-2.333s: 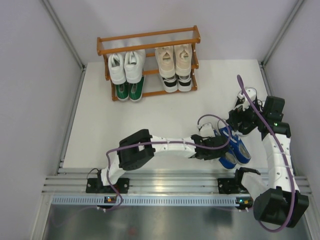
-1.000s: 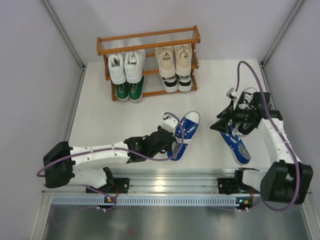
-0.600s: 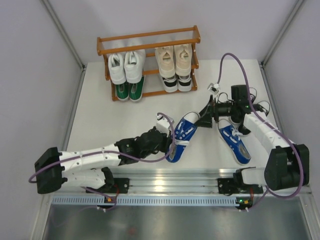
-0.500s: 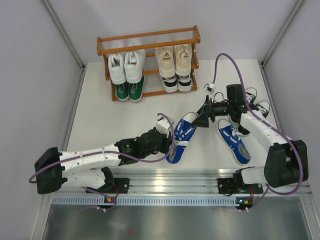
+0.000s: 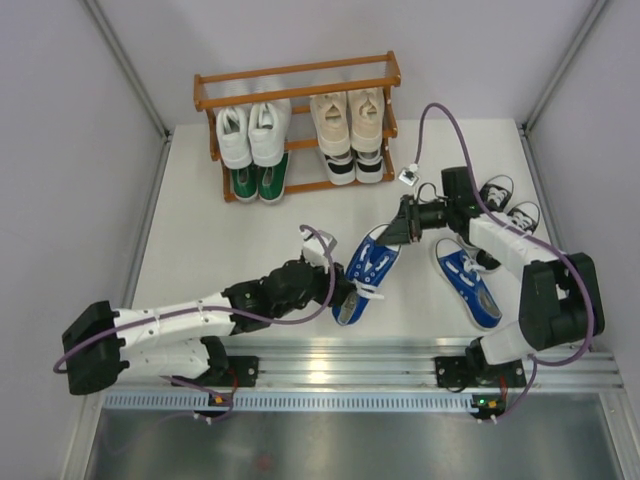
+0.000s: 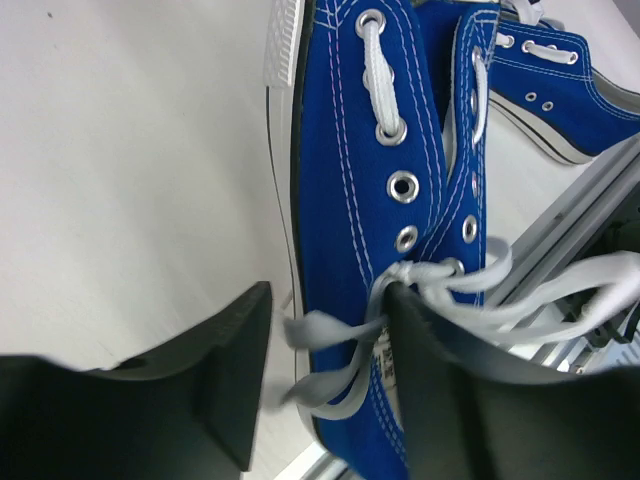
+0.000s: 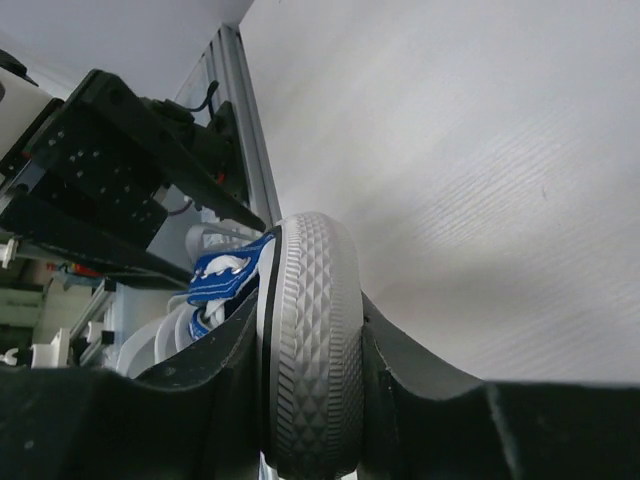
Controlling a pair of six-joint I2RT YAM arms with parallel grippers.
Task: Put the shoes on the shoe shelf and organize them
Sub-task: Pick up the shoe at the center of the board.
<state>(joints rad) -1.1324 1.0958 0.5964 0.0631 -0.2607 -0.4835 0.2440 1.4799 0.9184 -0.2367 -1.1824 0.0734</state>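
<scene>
Roughly: shoe shelf (image 5: 296, 72) stands back-left. Left gripper (image 6: 328, 310) sits at the heel end of the blue canvas shoe (image 5: 366, 268), jaws apart, loose laces between them. Shoe is mid-table (image 5: 230, 240), between both arms, long axis diagonal, heel near-left, toe pointing far-right. Right gripper (image 7: 310, 330) is clamped on its white toe cap (image 7: 300, 270). Shelf lies back and left of that grip.
</scene>
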